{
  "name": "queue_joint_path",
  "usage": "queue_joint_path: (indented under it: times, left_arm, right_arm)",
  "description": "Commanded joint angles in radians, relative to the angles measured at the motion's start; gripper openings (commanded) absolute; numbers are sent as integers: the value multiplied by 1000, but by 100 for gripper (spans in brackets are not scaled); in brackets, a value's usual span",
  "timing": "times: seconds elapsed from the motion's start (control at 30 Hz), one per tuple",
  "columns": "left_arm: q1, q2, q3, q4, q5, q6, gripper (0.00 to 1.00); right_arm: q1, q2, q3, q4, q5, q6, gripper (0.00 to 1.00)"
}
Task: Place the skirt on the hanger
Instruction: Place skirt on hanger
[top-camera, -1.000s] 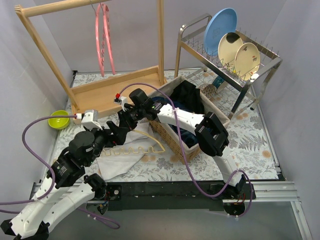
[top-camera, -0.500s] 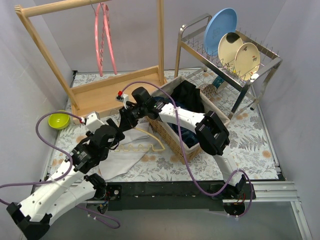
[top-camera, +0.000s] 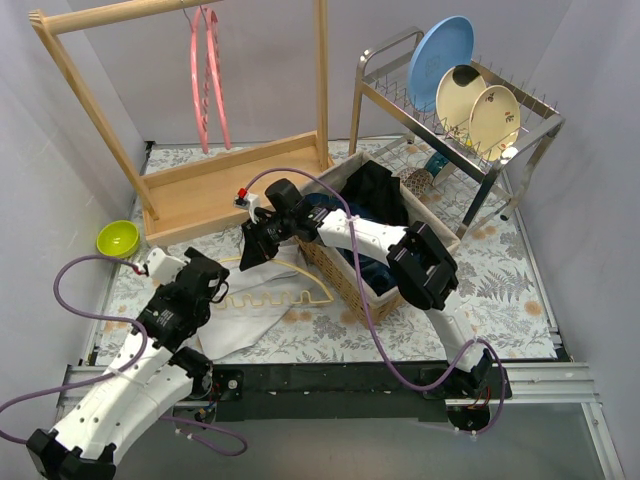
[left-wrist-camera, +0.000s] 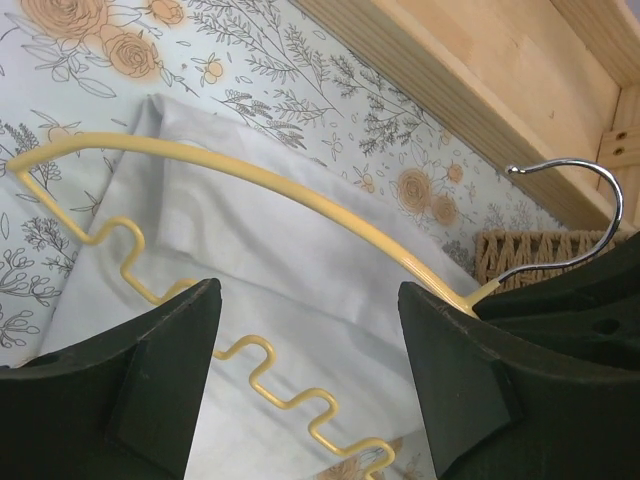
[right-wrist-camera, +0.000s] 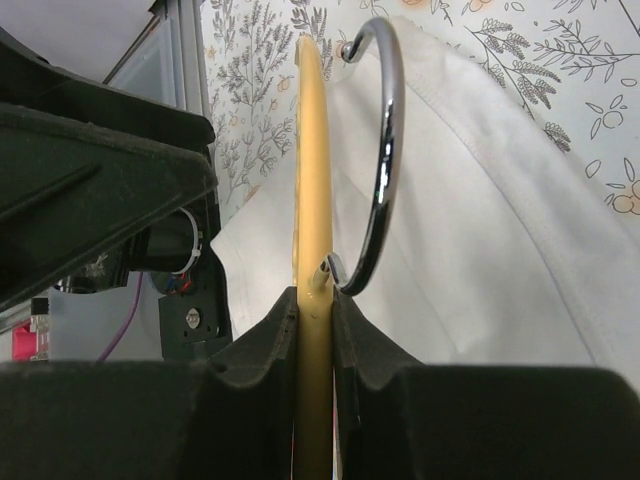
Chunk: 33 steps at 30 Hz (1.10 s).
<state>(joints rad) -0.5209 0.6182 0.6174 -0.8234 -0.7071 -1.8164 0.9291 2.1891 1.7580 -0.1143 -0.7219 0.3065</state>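
A yellow hanger (top-camera: 268, 298) with a wavy lower bar is held up above the white skirt (top-camera: 235, 325), which is spread flat on the table left of the basket. My right gripper (top-camera: 252, 248) is shut on the hanger's neck (right-wrist-camera: 314, 250), just below its chrome hook (right-wrist-camera: 388, 150). My left gripper (top-camera: 208, 272) is open and empty, hovering over the hanger's left end. In the left wrist view the hanger (left-wrist-camera: 250, 190) and skirt (left-wrist-camera: 300, 270) lie between and beyond the open fingers (left-wrist-camera: 170, 340), untouched.
A wicker basket (top-camera: 330, 265) with dark clothes stands right of the skirt. A wooden rack base (top-camera: 230, 180) with pink hangers (top-camera: 205, 80) is behind. A green bowl (top-camera: 118, 238) sits far left. A dish rack (top-camera: 460, 110) is at the back right.
My left arm has pulled back toward the near left, and its gripper has come away from the right gripper. The right gripper keeps its hold on the hanger and has barely shifted.
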Motion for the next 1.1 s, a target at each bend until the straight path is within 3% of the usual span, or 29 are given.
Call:
queue_joint_path:
  times: [0.0, 0.37, 0.47, 0.83, 1.07]
  left_arm:
    - [25, -43, -39, -2, -32, -150, 69]
    - [78, 32, -114, 18, -61, -271, 66]
    - [104, 34, -140, 41, -58, -273, 59]
    - [173, 57, -206, 128, -2, -250, 59]
    - [229, 86, -248, 214, 50, -213, 49]
  right_arm:
    - [-10, 18, 60, 51, -42, -14, 1]
    - [-10, 41, 57, 64, -60, -12, 1]
    - [-10, 44, 58, 64, -65, -9, 1]
    - [-12, 49, 64, 68, -79, -3, 1]
    - [-15, 46, 63, 71, -82, -1, 1]
